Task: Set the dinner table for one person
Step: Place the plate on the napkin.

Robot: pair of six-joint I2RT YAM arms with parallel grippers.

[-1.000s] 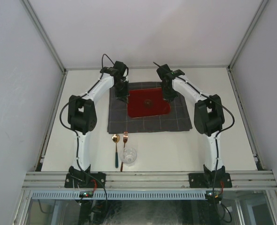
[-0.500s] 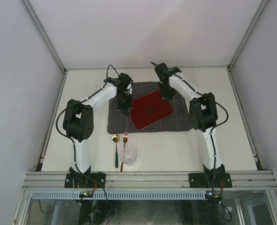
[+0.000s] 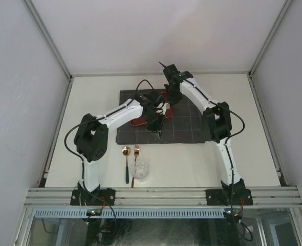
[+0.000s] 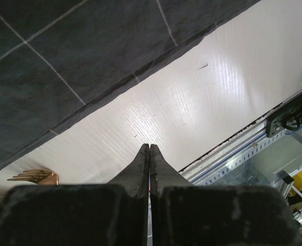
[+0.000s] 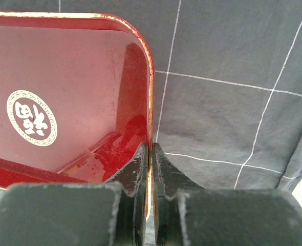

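Two end effectors found over the dark checked cloth (image 3: 189,125) from overhead: left end effector (image 3: 157,129) at the cloth's near edge, right end effector (image 3: 170,106) toward its far edge. Glimpsed the red tray (image 3: 137,122) over the cloth's left half, mostly hidden under the left arm. Noted spoon (image 3: 126,154), fork (image 3: 136,151) and glass (image 3: 139,170) on the bare worktop (image 3: 243,154), nearward of the cloth.

From the left wrist, found the fingers clenched on nothing, above worktop just off the cloth's near edge.

From the right wrist, saw the fingers pinched on the tray's rim, tray body spreading left of the grip over the cloth; could not tell whether resting or lifted. Judged the left arm nearer the cutlery, and the tray's settling onto the cloth a job for both arms.
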